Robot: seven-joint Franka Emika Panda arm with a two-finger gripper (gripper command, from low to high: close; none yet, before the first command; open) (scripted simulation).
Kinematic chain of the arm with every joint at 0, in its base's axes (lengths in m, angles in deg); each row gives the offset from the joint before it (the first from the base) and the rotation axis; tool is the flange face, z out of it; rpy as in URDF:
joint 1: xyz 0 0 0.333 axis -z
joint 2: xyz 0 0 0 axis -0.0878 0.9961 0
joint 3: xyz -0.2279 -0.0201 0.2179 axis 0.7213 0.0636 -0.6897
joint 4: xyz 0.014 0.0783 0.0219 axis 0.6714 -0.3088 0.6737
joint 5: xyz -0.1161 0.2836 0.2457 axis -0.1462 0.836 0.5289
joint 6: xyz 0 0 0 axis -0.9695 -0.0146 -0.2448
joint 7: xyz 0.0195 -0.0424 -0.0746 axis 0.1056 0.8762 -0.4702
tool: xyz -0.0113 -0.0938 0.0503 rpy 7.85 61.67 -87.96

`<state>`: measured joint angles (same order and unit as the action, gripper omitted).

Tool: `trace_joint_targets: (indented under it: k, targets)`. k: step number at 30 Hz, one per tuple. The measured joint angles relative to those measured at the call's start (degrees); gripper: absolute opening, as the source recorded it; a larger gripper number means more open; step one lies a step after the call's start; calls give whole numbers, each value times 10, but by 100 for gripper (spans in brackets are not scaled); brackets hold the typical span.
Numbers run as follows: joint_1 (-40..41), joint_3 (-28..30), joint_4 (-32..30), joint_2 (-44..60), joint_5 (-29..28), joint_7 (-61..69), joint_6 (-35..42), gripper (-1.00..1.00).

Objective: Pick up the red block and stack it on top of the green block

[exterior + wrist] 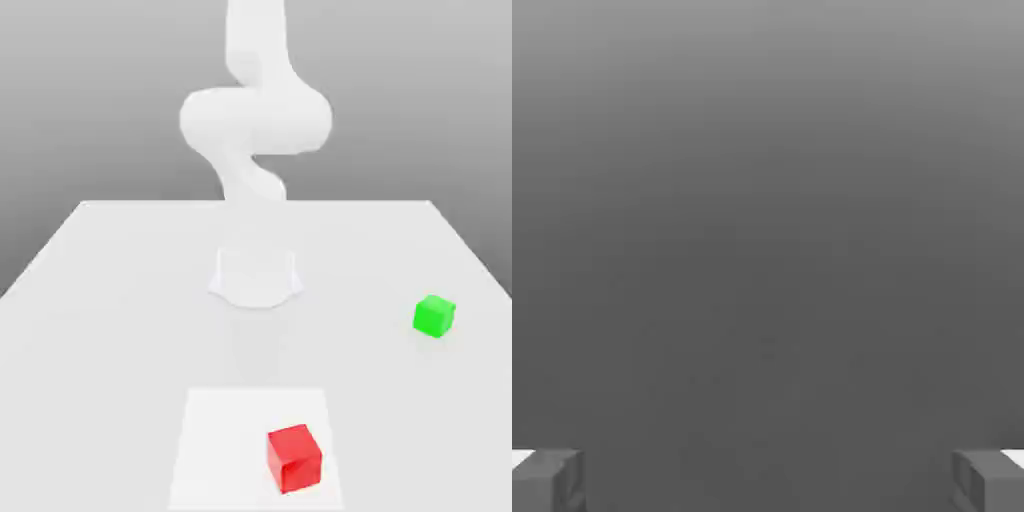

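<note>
Exterior view: red block (294,458), a glossy cube, sits on the table (100,330). Hand view: jaws spread wide.

Exterior view: raised, looks down along the surface (120,300) toward the arm (255,120) at the far end. Hand view: close behind its two fingertips (547,480), facing blank grey. No shared ground evident.

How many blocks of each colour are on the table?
Red block: 1
Green block: 1
Total: 2
</note>
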<state>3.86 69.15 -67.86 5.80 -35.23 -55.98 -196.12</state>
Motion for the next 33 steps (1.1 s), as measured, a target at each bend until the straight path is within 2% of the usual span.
trace_joint_targets:
  k: [14, 22, 28, 29, 33]
  targets:
    - [-48, 14, -80, 295, 27, 96, -127, 0]
    - [-61, 9, -126, 460, 10, 126, -200, 0]
    - [-61, 7, -122, 584, 8, 134, -292, 0]
    - [-60, 5, -119, 599, 9, 134, -304, -100]
    - [-60, 5, -119, 599, 8, 134, -304, -100]
